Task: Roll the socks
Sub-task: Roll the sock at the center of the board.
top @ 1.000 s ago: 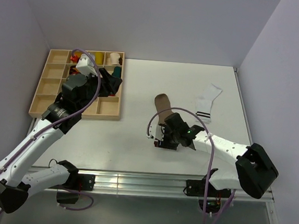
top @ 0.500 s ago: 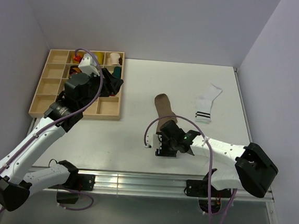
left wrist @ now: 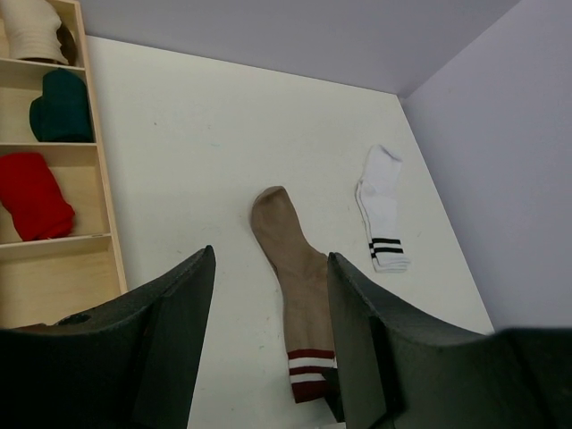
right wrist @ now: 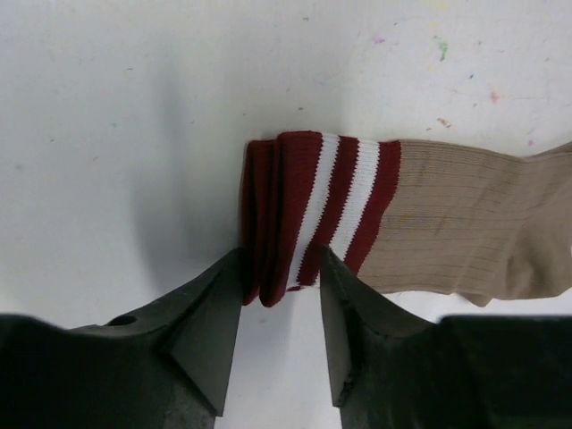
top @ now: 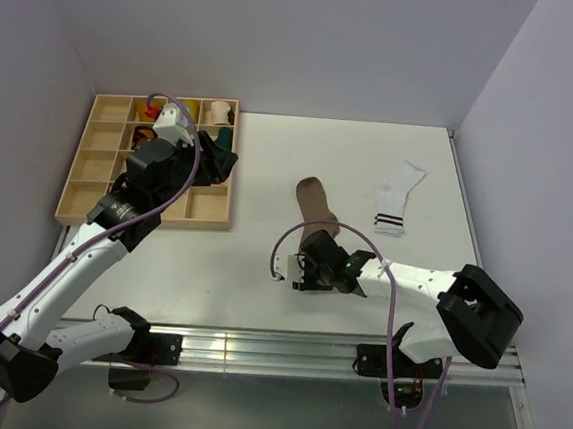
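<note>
The right gripper point(right wrist: 281, 259) is down on the white table point(top: 273, 143), partly closed around the near end of the brown sock point(right wrist: 447, 241). Its two dark fingers point(right wrist: 207, 331) are on either side of the maroon-and-white striped cuff, whose edge is bunched into folds between them, and it is still closing on the cuff. The rest of this sock lies flat, its toe pointing away from the arms. The white sock point(top: 396, 196) with dark cuff stripes lies flat, well apart to the right, with nothing touching it. The left gripper point(left wrist: 270, 259) hangs above the right edge of the wooden compartment tray point(top: 79, 171), jaws partly open and holding nothing. The tray's compartments hold red point(left wrist: 36, 192), dark green point(left wrist: 61, 107) and cream point(left wrist: 31, 31) rolled bundles.
</note>
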Tool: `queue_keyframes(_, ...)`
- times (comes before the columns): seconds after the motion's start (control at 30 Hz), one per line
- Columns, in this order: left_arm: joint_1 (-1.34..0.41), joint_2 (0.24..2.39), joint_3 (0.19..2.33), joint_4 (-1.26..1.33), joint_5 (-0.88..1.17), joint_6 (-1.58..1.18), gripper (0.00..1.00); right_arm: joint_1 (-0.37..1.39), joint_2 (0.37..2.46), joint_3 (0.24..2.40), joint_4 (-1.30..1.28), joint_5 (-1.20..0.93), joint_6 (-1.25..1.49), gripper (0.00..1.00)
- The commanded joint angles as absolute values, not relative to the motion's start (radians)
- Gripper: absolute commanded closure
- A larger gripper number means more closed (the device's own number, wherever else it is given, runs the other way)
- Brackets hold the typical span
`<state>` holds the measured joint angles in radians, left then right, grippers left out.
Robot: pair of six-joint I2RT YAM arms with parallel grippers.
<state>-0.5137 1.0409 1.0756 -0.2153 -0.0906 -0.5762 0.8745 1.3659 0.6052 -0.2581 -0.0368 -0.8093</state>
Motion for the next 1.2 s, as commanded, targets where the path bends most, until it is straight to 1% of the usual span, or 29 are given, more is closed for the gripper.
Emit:
queue_keyframes(0.0,-0.508,1.037,1.074,-0.198,-0.072,-0.557,0.42,0.882,1.408,0.581,-0.235,-0.017,-0.819,0.56)
queue_keyframes(0.07,-0.508,1.042,1.072,-0.196,-0.063,-0.552,0.42,0.882,1.426,0.578,-0.23,-0.017,-0.816,0.58)
queue_keyframes(0.1,-0.509,1.045,1.072,-0.193,-0.06,-0.551,0.42,0.884,1.434,0.578,-0.23,-0.018,-0.815,0.62)
queue_keyframes(0.13,-0.509,1.048,1.071,-0.192,-0.058,-0.552,0.43,0.882,1.44,0.583,-0.23,-0.021,-0.807,0.67)
queue_keyframes(0.2,-0.508,1.049,1.062,-0.184,-0.058,-0.554,0.43,0.882,1.45,0.598,-0.251,-0.05,-0.795,0.72)
queue_keyframes(0.23,-0.508,1.048,1.049,-0.176,-0.058,-0.557,0.44,0.877,1.451,0.621,-0.265,-0.095,-0.785,0.75)
queue_keyframes(0.3,-0.508,1.042,1.04,-0.166,-0.061,-0.561,0.45,0.855,1.447,0.65,-0.317,-0.147,-0.778,0.78)
queue_keyframes(0.33,-0.508,1.04,1.032,-0.163,-0.066,-0.569,0.45,0.842,1.447,0.691,-0.346,-0.211,-0.778,0.82)
queue_keyframes(0.4,-0.508,1.026,1.022,-0.15,-0.068,-0.574,0.45,0.807,1.445,0.739,-0.452,-0.286,-0.779,0.83)
queue_keyframes(0.43,-0.508,1.022,1.016,-0.147,-0.066,-0.577,0.45,0.798,1.443,0.788,-0.487,-0.361,-0.781,0.84)
queue_keyframes(0.53,-0.508,1.006,1.003,-0.143,-0.067,-0.583,0.46,0.776,1.451,0.885,-0.625,-0.46,-0.788,0.86)
queue_keyframes(0.67,-0.508,0.977,0.956,-0.111,-0.052,-0.587,0.48,0.738,1.55,1.031,-0.854,-0.702,-0.813,0.87)
queue_keyframes(0.7,-0.508,0.97,0.939,-0.079,-0.04,-0.589,0.48,0.703,1.577,1.057,-0.885,-0.73,-0.825,0.87)
queue_keyframes(0.83,-0.509,0.956,0.861,-0.028,-0.012,-0.591,0.5,0.617,1.722,1.196,-1.011,-0.805,-0.845,0.86)
queue_keyframes(0.97,-0.532,0.969,0.827,0.024,-0.009,-0.578,0.51,0.554,1.86,1.264,-1.048,-0.816,-0.798,0.85)
queue_keyframes(1.17,-0.698,1.06,0.813,0.077,-0.121,-0.496,0.52,0.505,1.979,1.312,-1.031,-0.802,-0.703,0.84)
